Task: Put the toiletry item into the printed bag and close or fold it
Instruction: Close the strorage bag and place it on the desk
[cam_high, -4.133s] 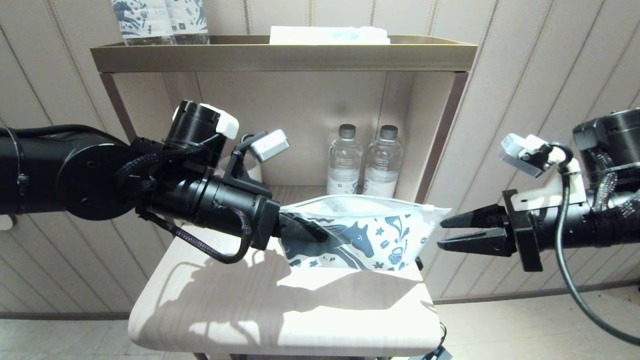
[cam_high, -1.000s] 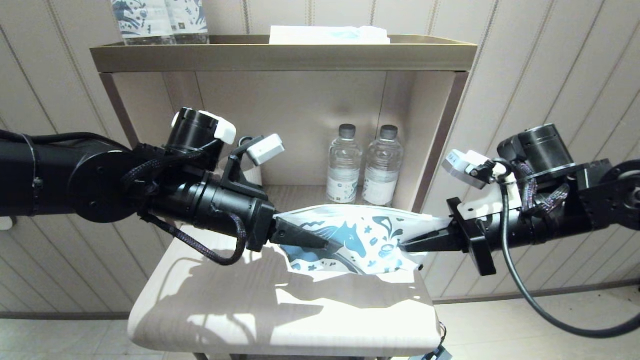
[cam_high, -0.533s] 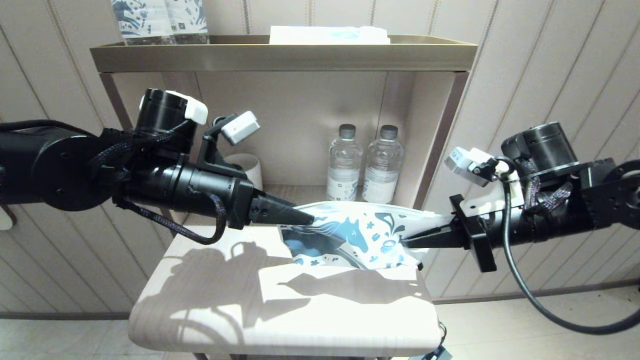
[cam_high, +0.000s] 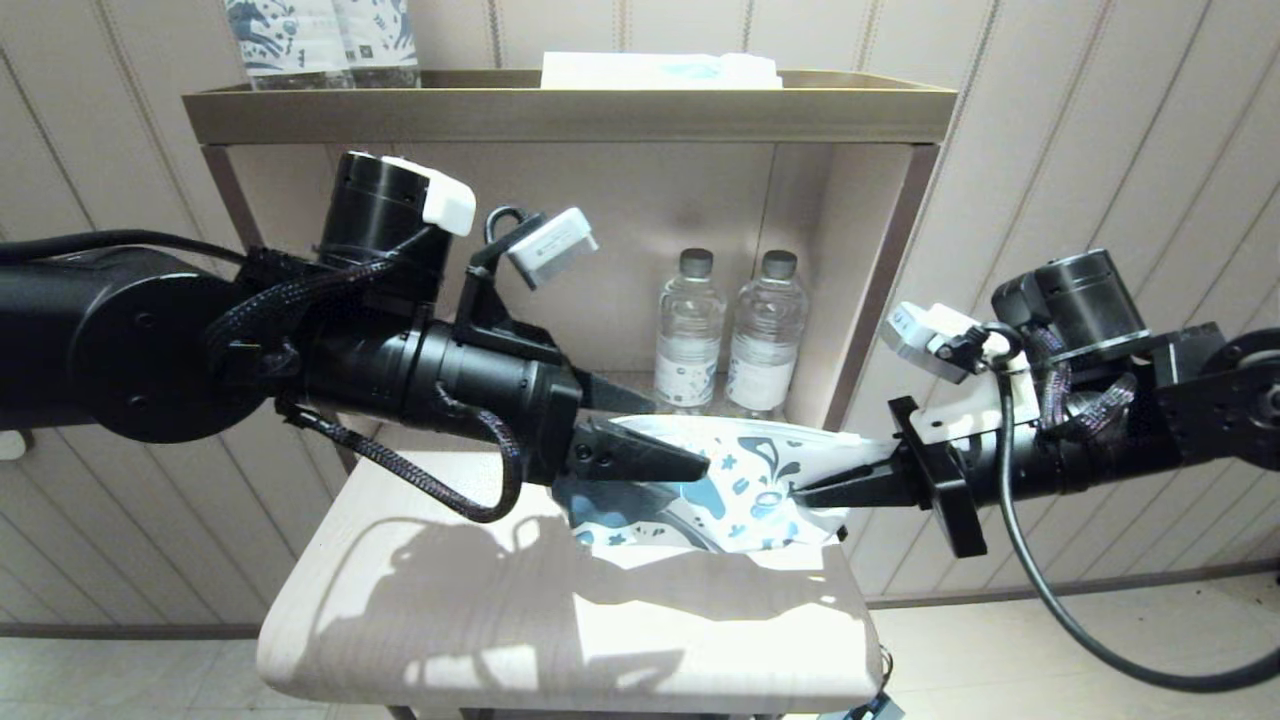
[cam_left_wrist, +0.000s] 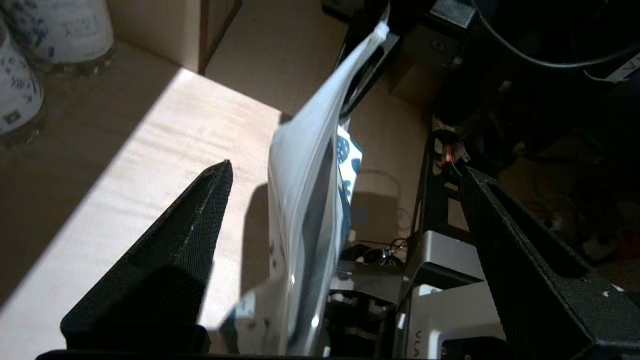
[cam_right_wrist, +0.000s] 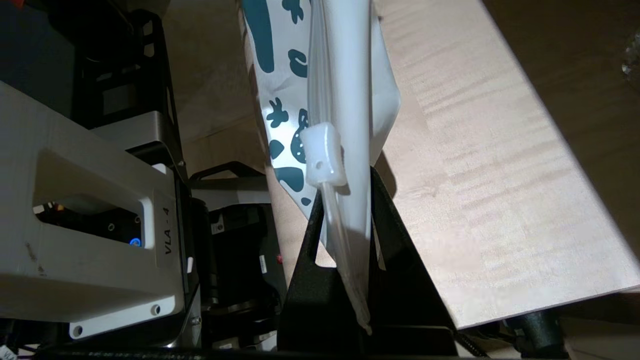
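Where left gripper (cam_high: 668, 432) pinched earlier, fingers now spread, right gripper (cam_high: 812, 491) pinching printed bag (cam_high: 745, 490).

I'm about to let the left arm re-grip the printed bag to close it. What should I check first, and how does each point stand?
1. Right gripper clamped on the printed bag at its end by the white slider: ok.
2. Left gripper open, fingers either side of the bag's top edge, not gripping: ok.
3. Bag held up over the light wooden table, its lower edge about at the tabletop: ok.
4. Toiletry item inside the bag: cannot tell, not visible in any view.
5. Bag's top seam already sealed: cannot tell.
6. Water bottles behind the bag stand apart from both arms: ok.
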